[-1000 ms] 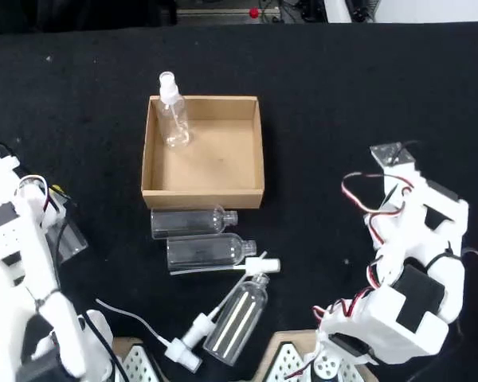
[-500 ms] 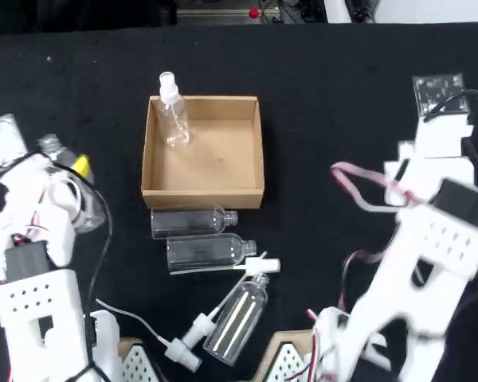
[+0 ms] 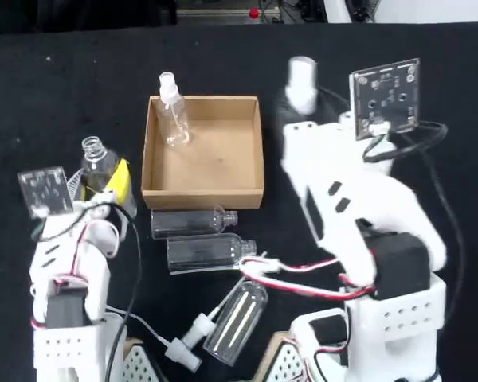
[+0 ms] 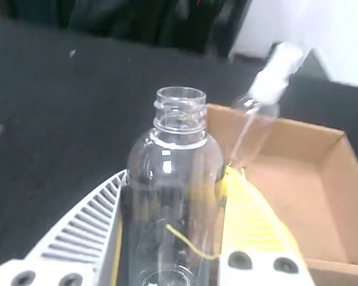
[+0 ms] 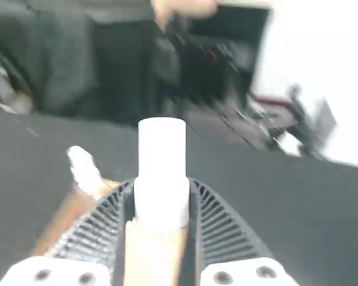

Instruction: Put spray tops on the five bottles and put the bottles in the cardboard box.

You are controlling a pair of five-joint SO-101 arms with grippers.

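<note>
Capping step. Left tool [image 4: 176, 185] clamps the open bottle [image 4: 179, 125] upright, just left of the cardboard box [image 3: 203, 196]. Right tool [image 5: 161, 196] grips a spray top [image 5: 161, 161], raised well apart from it. Centre your top over the neck, lower straight, then twist.

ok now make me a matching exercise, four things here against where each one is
Things
1 upright open bottle
2 raised spray top
3 capped bottle
4 bottle right in front of the cardboard box

Places
a lying on the table
b between the right fingers
c leaning in a corner of the box
d between the left fingers

Pairs: 1-d, 2-b, 3-c, 4-a
</note>
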